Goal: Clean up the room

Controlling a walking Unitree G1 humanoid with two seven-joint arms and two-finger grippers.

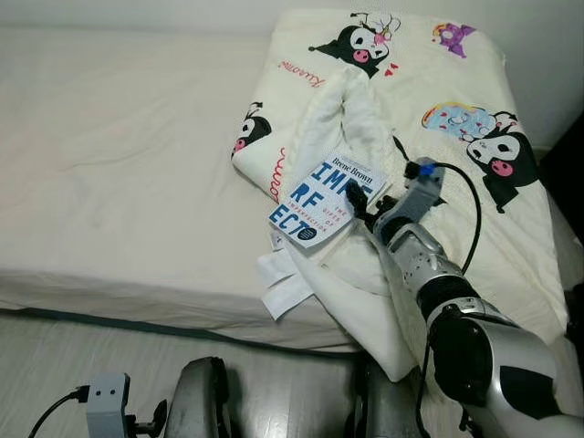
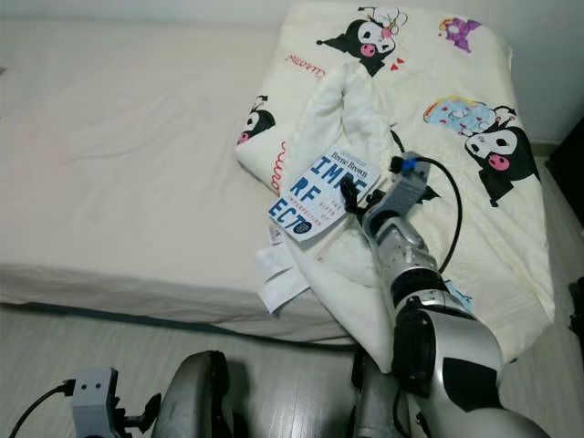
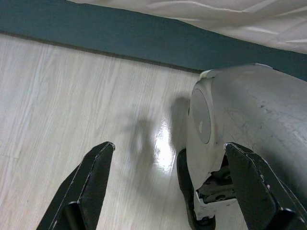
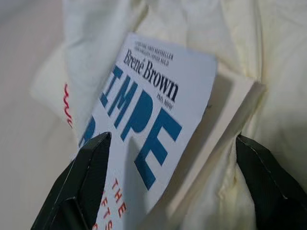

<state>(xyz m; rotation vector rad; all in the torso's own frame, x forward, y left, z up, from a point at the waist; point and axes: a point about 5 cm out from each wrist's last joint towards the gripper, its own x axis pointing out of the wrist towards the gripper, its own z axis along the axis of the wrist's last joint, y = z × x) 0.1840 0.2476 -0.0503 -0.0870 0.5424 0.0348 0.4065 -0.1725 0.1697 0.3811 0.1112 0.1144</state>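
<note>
We see a white paperback book with large blue title letters lying on a cream cartoon-print comforter that is bunched along the right part of the bed. The book's long axis runs diagonally, from its author-name end, farther up the bed and toward the robot's right, down to its lower end near the bed's front edge on the left; its cover faces up and it rests tilted against a raised fold of the comforter. The right tool reaches in over the book's right edge, and in the right wrist view its two black fingers stand wide apart, one on each side of the book, with the cover and the page block between them; whether either finger touches the book we cannot tell. A black cable loops from the right wrist over the comforter. A white fabric tag or folded strip hangs just below the book at the mattress edge. The left tool hangs low beside the bed, fingers spread apart, above the pale wooden floor and next to the robot's grey leg shell.
</note>
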